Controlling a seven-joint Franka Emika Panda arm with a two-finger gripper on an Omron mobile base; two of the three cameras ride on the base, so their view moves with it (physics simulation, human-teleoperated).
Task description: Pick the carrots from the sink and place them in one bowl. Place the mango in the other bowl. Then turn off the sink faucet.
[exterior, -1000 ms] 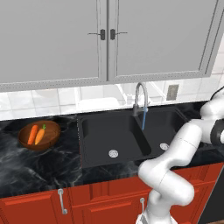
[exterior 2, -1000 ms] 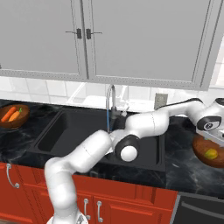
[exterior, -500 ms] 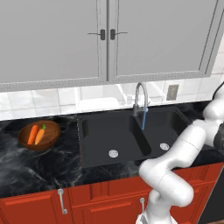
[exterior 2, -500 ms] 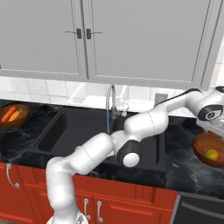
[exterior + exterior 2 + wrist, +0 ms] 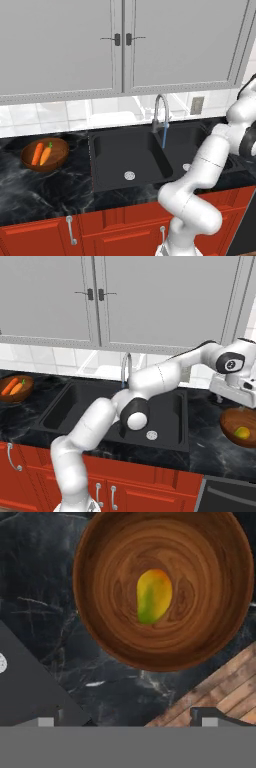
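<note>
In the hand view the yellow-green mango (image 5: pixel 154 594) lies alone in the middle of a brown wooden bowl (image 5: pixel 112 562). My gripper (image 5: pixel 129 722) hangs above that bowl, open and empty, both fingertips (image 5: pixel 47 722) clear of it. From the right base view the gripper (image 5: pixel 239 401) hovers just over this right-hand bowl (image 5: pixel 230 422), and the mango (image 5: pixel 242 432) rests inside. Two carrots (image 5: pixel 42 154) lie in the other bowl (image 5: pixel 61 150) on the counter left of the black sink (image 5: pixel 132 157). A thin blue stream runs from the silver faucet (image 5: pixel 160 112).
The mango bowl sits near the right end of the black marble counter (image 5: pixel 60 612), with wood floor (image 5: pixel 225 694) beyond the edge. A sink corner (image 5: pixel 25 697) lies to its left. White upper cabinets (image 5: pixel 120 45) hang over the faucet. My arm spans above the right basin (image 5: pixel 160 416).
The jaws have spread wide and the hand has risen off the right-hand bowl. The mango stays behind in the bowl. The carrots and their bowl have not moved.
</note>
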